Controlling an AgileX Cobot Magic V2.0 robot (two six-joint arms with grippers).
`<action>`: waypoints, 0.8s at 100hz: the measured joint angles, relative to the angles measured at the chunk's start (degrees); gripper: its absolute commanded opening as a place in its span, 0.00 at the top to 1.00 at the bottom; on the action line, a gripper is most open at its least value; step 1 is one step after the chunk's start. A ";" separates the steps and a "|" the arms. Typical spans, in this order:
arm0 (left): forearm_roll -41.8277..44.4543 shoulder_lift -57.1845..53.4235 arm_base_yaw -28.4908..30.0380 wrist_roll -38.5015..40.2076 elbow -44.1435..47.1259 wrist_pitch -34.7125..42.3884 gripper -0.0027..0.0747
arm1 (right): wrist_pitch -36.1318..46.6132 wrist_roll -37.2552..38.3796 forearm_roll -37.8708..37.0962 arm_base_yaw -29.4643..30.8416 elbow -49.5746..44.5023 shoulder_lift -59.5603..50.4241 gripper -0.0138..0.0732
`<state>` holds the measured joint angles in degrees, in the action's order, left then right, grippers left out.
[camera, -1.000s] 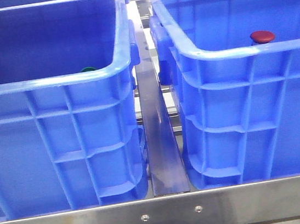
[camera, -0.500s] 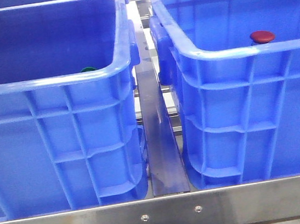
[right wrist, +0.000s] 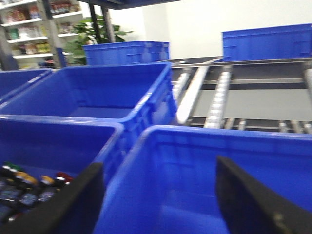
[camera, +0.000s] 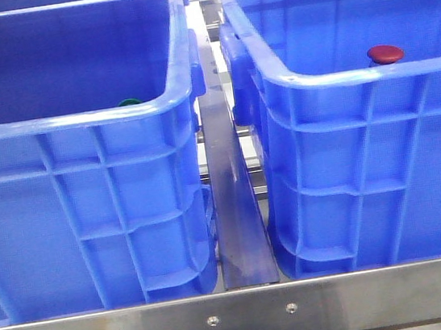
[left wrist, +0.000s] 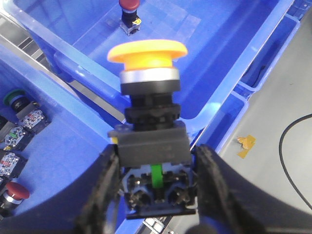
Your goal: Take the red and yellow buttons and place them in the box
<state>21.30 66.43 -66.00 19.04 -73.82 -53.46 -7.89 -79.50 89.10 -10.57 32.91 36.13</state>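
Blue crates (left wrist: 204,63) lie below; my left tool (left wrist: 155,192) clamps the yellow button's (left wrist: 147,51) dark body, my right tool (right wrist: 161,204) gapes wide.

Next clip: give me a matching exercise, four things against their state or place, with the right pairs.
Things:
1. yellow button
2. red button
3. left gripper
4. right gripper

States:
A. open, holding nothing
B. standing in the right-hand crate
C. held by its dark body, cap away from the gripper
D. shut on a button body

Pairs: 1-C, 2-B, 3-D, 4-A
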 measured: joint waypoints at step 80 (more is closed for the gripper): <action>0.00 0.00 0.00 -0.23 0.00 -0.04 0.99 | -45.67 14.03 12.79 -0.80 5.99 24.03 0.12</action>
<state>21.30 66.43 -66.00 18.81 -73.82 -53.50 -53.56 -65.48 101.89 -11.36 38.90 60.16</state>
